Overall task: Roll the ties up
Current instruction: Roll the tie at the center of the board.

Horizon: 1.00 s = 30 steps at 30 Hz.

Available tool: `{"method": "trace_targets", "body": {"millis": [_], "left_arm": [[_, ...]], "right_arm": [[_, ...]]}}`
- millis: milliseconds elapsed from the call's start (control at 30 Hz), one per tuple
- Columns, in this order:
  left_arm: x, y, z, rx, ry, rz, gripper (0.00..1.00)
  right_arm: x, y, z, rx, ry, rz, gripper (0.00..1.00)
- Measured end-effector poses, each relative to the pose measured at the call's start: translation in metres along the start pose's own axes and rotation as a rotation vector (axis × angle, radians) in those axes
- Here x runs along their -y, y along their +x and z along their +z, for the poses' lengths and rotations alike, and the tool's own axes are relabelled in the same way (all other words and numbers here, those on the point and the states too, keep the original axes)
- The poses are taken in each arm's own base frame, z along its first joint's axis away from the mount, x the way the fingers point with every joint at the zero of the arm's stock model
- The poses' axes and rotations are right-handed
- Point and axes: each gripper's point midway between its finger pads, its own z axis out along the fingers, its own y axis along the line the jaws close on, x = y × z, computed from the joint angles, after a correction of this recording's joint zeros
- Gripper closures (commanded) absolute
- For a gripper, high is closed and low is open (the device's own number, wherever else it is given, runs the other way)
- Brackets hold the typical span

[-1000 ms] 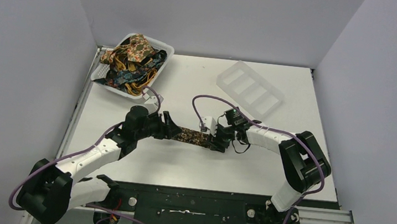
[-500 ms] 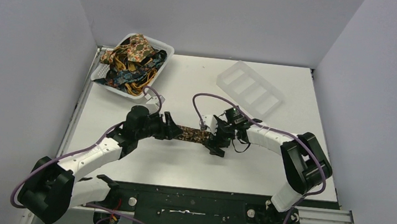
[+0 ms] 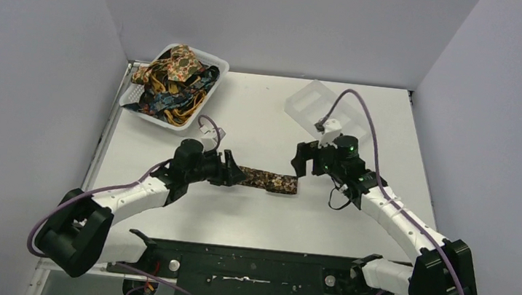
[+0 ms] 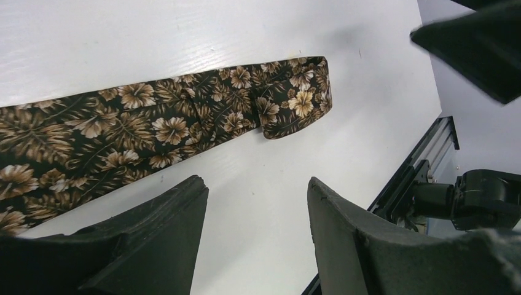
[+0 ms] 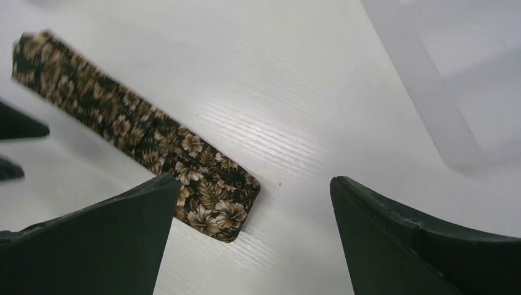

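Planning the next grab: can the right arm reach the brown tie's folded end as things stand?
Probably yes: the open right tool hangs just beyond the folded end of the brown tie, with nothing between them.

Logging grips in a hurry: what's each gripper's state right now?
Left gripper: open, holding nothing.
Right gripper: open, holding nothing, over the brown tie.

I look down on a white rectangular tabletop [image 3: 251, 216] with a fine grain in its surface. It is boxed in by three plain pale grey panels: a left wall [image 3: 29, 94], a back wall [image 3: 279, 17] and a right wall [image 3: 507, 144], which meet at the table's far corners. A thin metal strip [image 3: 102, 147] runs along the table's left edge. At the near edge sits a flat black base plate [image 3: 267, 265]. The light is soft and even, with faint shadows.
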Motion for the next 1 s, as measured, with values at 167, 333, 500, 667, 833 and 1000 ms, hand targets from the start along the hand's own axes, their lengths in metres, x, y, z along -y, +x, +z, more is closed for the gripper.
{"method": "trace_targets", "body": {"millis": [167, 333, 500, 667, 833, 1000], "left_arm": [[0.007, 0.014, 0.017, -0.059, 0.013, -0.002, 0.41], [0.023, 0.021, 0.040, -0.093, 0.047, -0.003, 0.41], [0.032, 0.026, 0.064, -0.117, 0.066, -0.015, 0.49], [0.034, 0.036, 0.079, -0.149, 0.067, -0.026, 0.52], [0.031, 0.042, 0.083, -0.166, 0.059, -0.031, 0.52], [0.027, 0.045, 0.091, -0.180, 0.054, -0.035, 0.54]], "right_arm": [[0.033, 0.024, -0.010, -0.048, 0.248, 0.431, 0.00], [0.019, 0.072, -0.019, -0.086, 0.257, 0.665, 0.08], [0.003, 0.094, -0.009, -0.143, 0.186, 0.800, 0.18], [-0.008, 0.090, 0.010, -0.146, 0.077, 0.872, 0.21], [-0.013, 0.089, 0.020, -0.154, 0.008, 0.907, 0.26], [-0.015, 0.091, 0.026, -0.164, -0.029, 0.927, 0.31]]}}
